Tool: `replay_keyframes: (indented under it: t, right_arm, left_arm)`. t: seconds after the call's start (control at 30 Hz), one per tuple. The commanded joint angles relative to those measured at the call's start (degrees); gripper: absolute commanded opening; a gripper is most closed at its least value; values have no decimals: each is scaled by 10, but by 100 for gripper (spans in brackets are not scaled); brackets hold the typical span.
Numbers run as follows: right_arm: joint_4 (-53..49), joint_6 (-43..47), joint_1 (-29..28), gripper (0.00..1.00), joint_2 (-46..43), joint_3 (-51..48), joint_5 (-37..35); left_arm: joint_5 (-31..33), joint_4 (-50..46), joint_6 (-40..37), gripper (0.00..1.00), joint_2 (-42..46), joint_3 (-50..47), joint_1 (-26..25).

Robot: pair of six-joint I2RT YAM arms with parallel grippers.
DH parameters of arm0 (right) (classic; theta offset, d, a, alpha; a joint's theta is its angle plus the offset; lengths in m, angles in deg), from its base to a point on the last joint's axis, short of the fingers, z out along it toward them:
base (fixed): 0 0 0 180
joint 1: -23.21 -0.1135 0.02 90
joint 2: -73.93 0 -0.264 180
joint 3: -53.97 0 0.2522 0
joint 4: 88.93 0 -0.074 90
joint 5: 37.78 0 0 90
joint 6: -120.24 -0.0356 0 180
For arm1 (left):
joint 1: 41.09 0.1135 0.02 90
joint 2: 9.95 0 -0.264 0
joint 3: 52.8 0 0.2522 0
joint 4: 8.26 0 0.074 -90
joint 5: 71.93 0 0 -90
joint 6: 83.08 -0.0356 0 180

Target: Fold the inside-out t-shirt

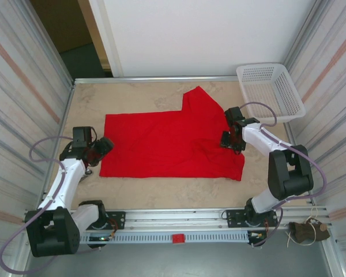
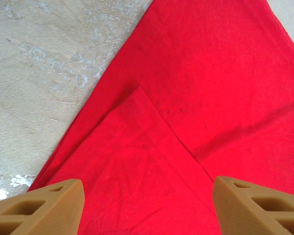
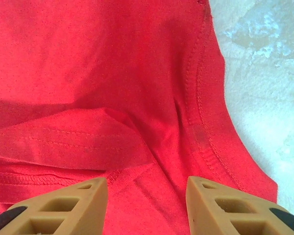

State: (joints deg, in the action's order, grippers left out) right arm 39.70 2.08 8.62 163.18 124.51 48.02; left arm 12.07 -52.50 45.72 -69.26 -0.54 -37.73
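Observation:
The inside-out t-shirt (image 1: 161, 144) lies spread flat on the table as a wide red shape, with one sleeve pointing toward the back. My left gripper (image 1: 105, 145) hovers at its left edge, jaws open. In the left wrist view the left gripper (image 2: 147, 191) stands wide over the t-shirt (image 2: 210, 73), where a folded flap shows, and nothing is between the fingers. My right gripper (image 1: 226, 138) sits at the shirt's right edge. The right gripper (image 3: 147, 185) is open just above the t-shirt (image 3: 112, 63), near a stitched curved seam (image 3: 203, 112) and a turned-over hem (image 3: 63, 139).
A white mesh basket (image 1: 271, 89) stands at the back right corner. Striped side walls close in the table (image 1: 132, 95) on the left and right. Bare tabletop runs along the back and the front of the shirt.

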Motion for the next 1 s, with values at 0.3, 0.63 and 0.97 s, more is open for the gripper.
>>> replay_keyframes:
  t: [0.3, 0.63, 0.97]
  right_arm:
    - [33, 4, 1, 39, 53, 5, 27]
    - [31, 16, 0, 0, 72, 34, 41]
    - [2, 13, -2, 0, 82, 110, 61]
  left_arm:
    - [-2, 9, 11, 70, -7, 0, -3]
    - [-1, 12, 12, 70, -12, 2, -5]
    - [-3, 15, 10, 70, -16, 2, -5]
